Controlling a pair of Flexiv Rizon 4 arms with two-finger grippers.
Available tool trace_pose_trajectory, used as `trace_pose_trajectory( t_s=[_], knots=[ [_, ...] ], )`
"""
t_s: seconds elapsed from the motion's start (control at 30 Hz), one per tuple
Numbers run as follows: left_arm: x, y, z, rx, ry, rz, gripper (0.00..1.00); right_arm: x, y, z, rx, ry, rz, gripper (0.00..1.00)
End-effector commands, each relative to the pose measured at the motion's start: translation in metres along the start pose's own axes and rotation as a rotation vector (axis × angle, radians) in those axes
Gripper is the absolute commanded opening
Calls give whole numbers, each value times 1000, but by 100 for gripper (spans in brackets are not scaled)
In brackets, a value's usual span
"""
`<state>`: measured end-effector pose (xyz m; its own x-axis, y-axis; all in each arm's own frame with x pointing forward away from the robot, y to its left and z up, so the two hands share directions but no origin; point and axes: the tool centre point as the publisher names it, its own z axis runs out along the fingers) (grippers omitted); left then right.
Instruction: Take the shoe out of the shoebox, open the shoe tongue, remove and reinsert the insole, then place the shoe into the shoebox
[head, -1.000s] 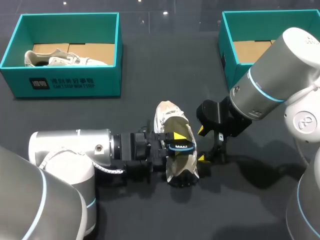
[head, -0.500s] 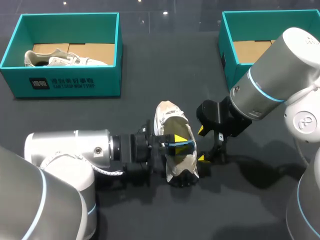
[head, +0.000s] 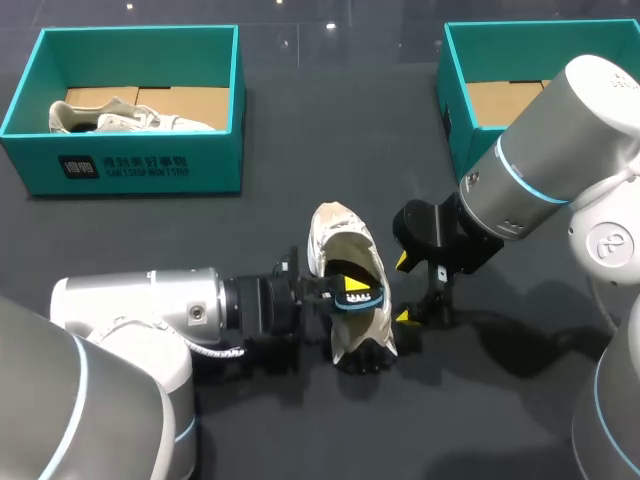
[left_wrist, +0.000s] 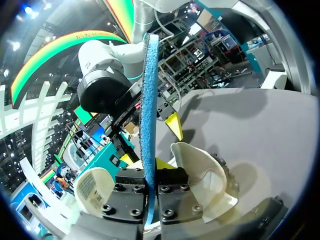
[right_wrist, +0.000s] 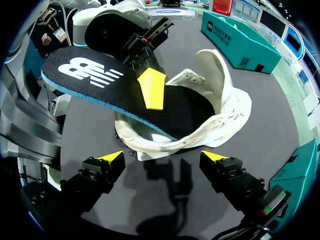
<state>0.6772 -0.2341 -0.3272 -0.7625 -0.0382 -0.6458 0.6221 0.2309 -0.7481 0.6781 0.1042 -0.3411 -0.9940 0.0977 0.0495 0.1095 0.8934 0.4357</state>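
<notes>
Judging from head view: shoe (head: 340, 235) sits out on bench (head: 300, 420), tongue open, insole (head: 358, 296) half out, pinched by my left gripper (head: 352, 287); reinserting and boxing remain. Left wrist: insole clamped edge-on. Right wrist: my right gripper (right_wrist: 162, 159) gapes empty beside shoe; open bench toward teal shoebox (head: 452, 110).

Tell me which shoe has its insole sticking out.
The shoe on the table: the left gripper holds its insole partly out. The other shoe lies in the left shoebox, untouched.
</notes>
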Motion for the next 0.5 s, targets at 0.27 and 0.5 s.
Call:
trace_pose_trajectory(
  t_s=[0.27, 0.5],
  knots=[
    [-7, 22, 9, -47, 13, -10, 0, 1, 0, 0, 1, -3, 1, 100],
    [-6, 26, 8, -80, 17, -34, 0, 1, 0, 0, 1, -3, 1, 100]
  ],
)
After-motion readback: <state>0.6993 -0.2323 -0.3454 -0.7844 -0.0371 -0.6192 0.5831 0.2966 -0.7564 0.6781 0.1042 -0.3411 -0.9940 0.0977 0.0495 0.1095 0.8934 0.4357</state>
